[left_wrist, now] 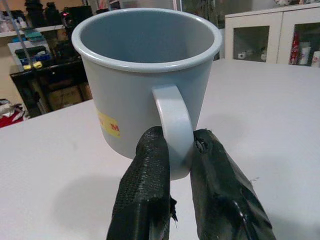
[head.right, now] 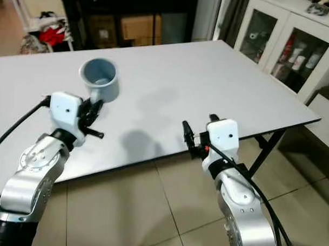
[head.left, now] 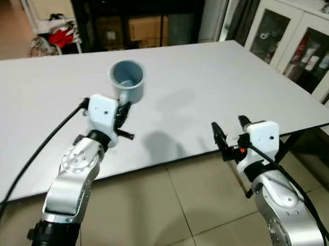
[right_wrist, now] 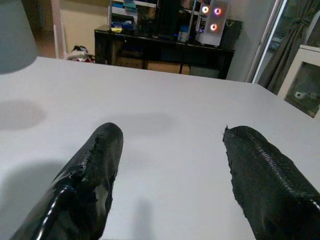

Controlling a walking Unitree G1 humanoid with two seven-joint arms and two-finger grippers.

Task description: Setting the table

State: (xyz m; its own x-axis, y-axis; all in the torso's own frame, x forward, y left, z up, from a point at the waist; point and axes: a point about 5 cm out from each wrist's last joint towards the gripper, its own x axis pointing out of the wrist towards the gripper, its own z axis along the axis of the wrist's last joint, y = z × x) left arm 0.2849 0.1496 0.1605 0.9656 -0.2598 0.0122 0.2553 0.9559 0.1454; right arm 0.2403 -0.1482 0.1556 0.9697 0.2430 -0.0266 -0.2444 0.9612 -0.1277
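Our left gripper (left_wrist: 176, 165) is clamped on the handle of the grey mug (head.left: 126, 79), held above the worktop (head.left: 209, 76). It looks light, rigid and smooth. Our right gripper (head.left: 229, 133) waits, fingers apart.

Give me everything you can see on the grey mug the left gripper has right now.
The mug is plain grey-blue, smooth like plastic or enamel, with a rolled rim, a loop handle and a yellow sticker with red print on its side. It is upright and looks empty. The left gripper pinches the handle between its two black fingers. The mug is over the white table; its base is not touching the table.
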